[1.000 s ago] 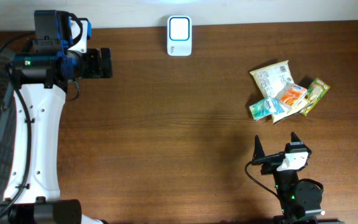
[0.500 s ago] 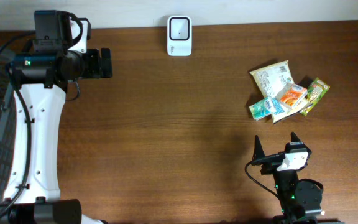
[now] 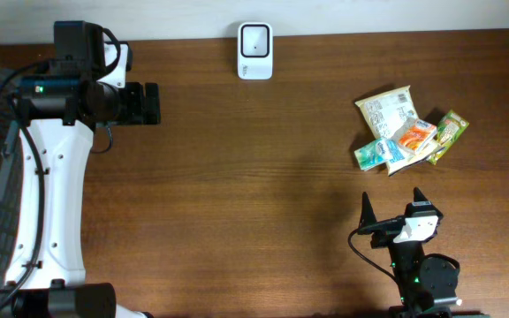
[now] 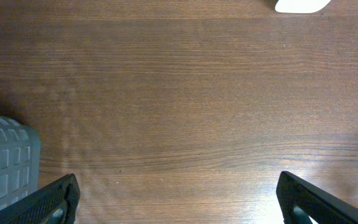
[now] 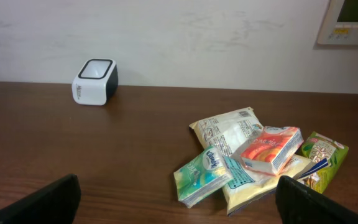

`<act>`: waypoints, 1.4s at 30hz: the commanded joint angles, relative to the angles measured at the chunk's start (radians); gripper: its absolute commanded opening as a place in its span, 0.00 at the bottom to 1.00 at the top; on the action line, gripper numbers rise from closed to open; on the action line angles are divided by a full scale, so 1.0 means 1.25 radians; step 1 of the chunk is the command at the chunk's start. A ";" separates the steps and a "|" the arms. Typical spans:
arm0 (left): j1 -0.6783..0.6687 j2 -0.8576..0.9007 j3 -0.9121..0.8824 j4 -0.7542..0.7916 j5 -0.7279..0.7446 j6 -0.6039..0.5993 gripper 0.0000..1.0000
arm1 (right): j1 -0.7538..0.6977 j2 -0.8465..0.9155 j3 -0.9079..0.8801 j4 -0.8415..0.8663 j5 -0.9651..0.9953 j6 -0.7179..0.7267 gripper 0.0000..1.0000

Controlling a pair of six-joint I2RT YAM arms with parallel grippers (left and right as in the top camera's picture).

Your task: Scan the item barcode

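The white barcode scanner (image 3: 254, 51) stands at the table's back edge; the right wrist view shows the scanner (image 5: 95, 81) against the wall, and the left wrist view catches only the scanner's corner (image 4: 300, 5). The items lie in a pile at the right: a cream packet (image 3: 387, 115), an orange pack (image 3: 416, 137), a teal tissue pack (image 3: 376, 153) and a green packet (image 3: 449, 135). My left gripper (image 3: 151, 103) hovers open at the far left over bare wood, empty. My right gripper (image 3: 392, 208) is open and empty, just short of the teal tissue pack (image 5: 204, 174).
A grey mesh basket stands at the table's left edge under the left arm. A wall panel (image 5: 350, 22) hangs behind the pile. Brown wooden tabletop (image 3: 254, 194) stretches between the two arms.
My left gripper has shifted slightly toward the front of the table, still open. The right arm and the items have not moved.
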 commanded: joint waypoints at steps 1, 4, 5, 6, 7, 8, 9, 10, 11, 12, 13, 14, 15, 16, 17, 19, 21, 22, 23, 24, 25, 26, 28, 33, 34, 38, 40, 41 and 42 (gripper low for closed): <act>-0.003 -0.015 0.007 0.003 0.006 0.012 0.99 | -0.002 -0.008 -0.006 -0.001 -0.005 0.000 0.99; -0.003 -0.041 0.004 0.008 0.006 0.012 0.99 | -0.002 -0.008 -0.006 -0.001 -0.005 0.000 0.99; -0.003 -0.055 -0.007 0.008 0.006 0.012 0.99 | -0.002 -0.008 -0.006 -0.001 -0.005 0.000 0.99; -0.003 -0.078 -0.030 0.008 0.006 0.012 0.99 | -0.002 -0.008 -0.006 -0.001 -0.005 0.000 0.99; -0.003 -0.111 -0.069 0.008 0.006 0.012 0.99 | -0.002 -0.008 -0.006 -0.001 -0.005 0.000 0.99; -0.003 -0.135 -0.098 0.008 0.006 0.012 0.99 | -0.002 -0.008 -0.006 -0.001 -0.005 0.000 0.99; -0.003 -0.197 -0.163 0.015 0.006 0.012 0.99 | -0.002 -0.008 -0.006 -0.001 -0.005 0.000 0.99; -0.003 -0.252 -0.203 0.044 0.006 0.012 0.99 | -0.002 -0.008 -0.006 -0.001 -0.005 0.000 0.99; -0.003 -0.295 -0.226 0.065 0.006 0.012 0.99 | -0.002 -0.008 -0.006 -0.001 -0.005 0.000 0.99; -0.003 -0.392 -0.279 0.075 0.006 0.012 0.99 | -0.002 -0.008 -0.006 -0.001 -0.005 0.000 0.99; -0.003 -0.451 -0.321 0.075 0.006 0.012 0.99 | -0.002 -0.008 -0.006 -0.001 -0.005 0.000 0.99; -0.003 -0.531 -0.390 0.077 0.006 0.012 0.99 | -0.002 -0.008 -0.006 -0.001 -0.005 0.000 0.99; -0.003 -0.609 -0.463 0.102 0.002 0.012 0.99 | -0.002 -0.008 -0.006 -0.001 -0.005 0.000 0.99; -0.003 -0.671 -0.523 0.139 -0.012 0.012 0.99 | -0.002 -0.008 -0.006 -0.001 -0.005 0.000 0.99; -0.003 -0.758 -0.612 0.208 -0.037 0.012 0.99 | -0.002 -0.008 -0.006 -0.001 -0.005 0.000 0.99; -0.003 -0.898 -0.814 0.429 -0.103 0.013 0.99 | -0.002 -0.008 -0.006 -0.001 -0.005 0.000 0.99; -0.003 -1.021 -1.069 0.712 -0.109 0.034 0.99 | -0.002 -0.008 -0.006 -0.001 -0.005 0.000 0.99; -0.003 -1.046 -1.143 0.784 -0.108 0.034 0.99 | -0.002 -0.008 -0.006 -0.001 -0.005 0.000 0.99; -0.003 -1.060 -1.186 0.820 -0.106 0.034 0.99 | -0.002 -0.008 -0.006 -0.001 -0.005 0.000 0.99; -0.003 -1.082 -1.252 0.862 -0.106 0.034 0.99 | -0.002 -0.008 -0.006 -0.001 -0.005 0.000 0.99; -0.003 -1.095 -1.290 0.886 -0.106 0.034 0.99 | -0.002 -0.008 -0.006 -0.001 -0.005 0.000 0.99; -0.003 -1.104 -1.317 0.903 -0.107 0.034 0.99 | -0.002 -0.008 -0.006 -0.001 -0.005 0.000 0.99; -0.003 -1.130 -1.369 0.931 -0.107 0.034 0.99 | -0.002 -0.008 -0.006 -0.001 -0.005 0.000 0.98; -0.003 -1.213 -1.453 0.936 -0.105 0.043 0.99 | -0.002 -0.008 -0.006 -0.001 -0.005 0.000 0.99; -0.003 -1.236 -1.465 0.930 -0.101 0.043 0.99 | -0.002 -0.008 -0.006 -0.001 -0.005 0.000 0.99; 0.022 -1.333 -1.464 0.909 -0.075 0.055 0.99 | -0.002 -0.008 -0.006 -0.001 -0.005 0.000 0.99; 0.023 -1.333 -1.464 0.910 -0.076 0.055 0.99 | -0.002 -0.008 -0.006 -0.001 -0.005 0.000 0.99; 0.023 -1.333 -1.464 0.910 -0.076 0.055 0.99 | -0.002 -0.008 -0.006 -0.001 -0.005 0.000 0.98; 0.023 -1.333 -1.464 0.910 -0.076 0.055 0.99 | -0.002 -0.008 -0.006 -0.001 -0.005 0.000 0.99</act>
